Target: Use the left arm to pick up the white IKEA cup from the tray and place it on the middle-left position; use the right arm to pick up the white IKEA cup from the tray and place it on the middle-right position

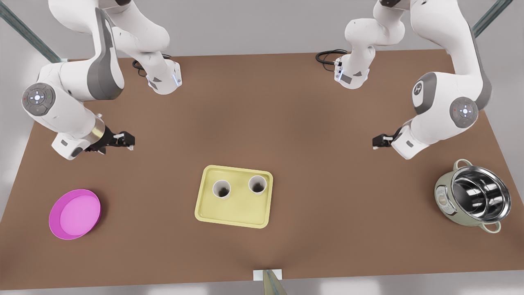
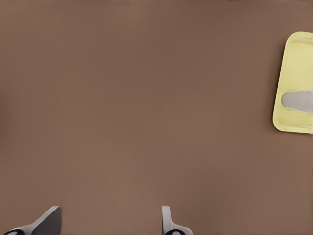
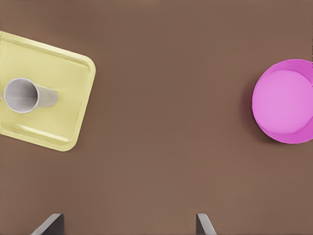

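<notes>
Two white cups stand upright on the pale yellow tray (image 1: 233,213) near the table's front middle. One cup (image 1: 221,189) is toward the front view's left, the other cup (image 1: 257,184) toward its right. My left gripper (image 1: 376,142) hovers open and empty at the front view's right, well away from the tray. From the left wrist, its open fingers (image 2: 168,223) frame bare table, with the tray (image 2: 293,58) and a cup (image 2: 298,101) at the edge. My right gripper (image 1: 130,141) hovers open and empty at the front view's left. The right wrist view holds the tray (image 3: 54,68) and a cup (image 3: 22,95).
A round magenta-pink dish (image 1: 74,214) (image 3: 283,100) lies at the front view's front left. A steel pot in a pale green housing (image 1: 473,196) sits at the front right. Plain brown tabletop (image 1: 262,123) spreads between the arms and behind the tray.
</notes>
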